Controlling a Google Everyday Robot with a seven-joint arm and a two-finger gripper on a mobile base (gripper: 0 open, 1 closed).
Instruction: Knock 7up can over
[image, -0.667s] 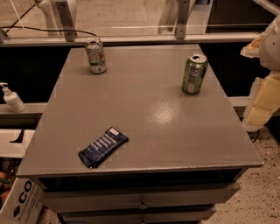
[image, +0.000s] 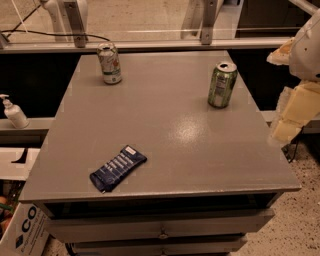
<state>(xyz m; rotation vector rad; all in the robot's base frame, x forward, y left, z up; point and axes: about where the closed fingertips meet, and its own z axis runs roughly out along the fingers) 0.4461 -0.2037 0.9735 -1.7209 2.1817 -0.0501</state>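
Note:
The 7up can (image: 109, 62) stands upright at the far right of the grey table (image: 165, 125); its body is green with a silver top. My gripper (image: 291, 116) shows as cream-coloured parts under the white arm at the right edge of the view. It hangs beside the table's right edge, near the 7up can and touching nothing.
A silver can stands upright at the far left of the table, far from my arm. A dark blue snack packet (image: 118, 168) lies near the front left. A soap dispenser (image: 13, 112) and a cardboard box (image: 22, 227) sit to the left, below the table.

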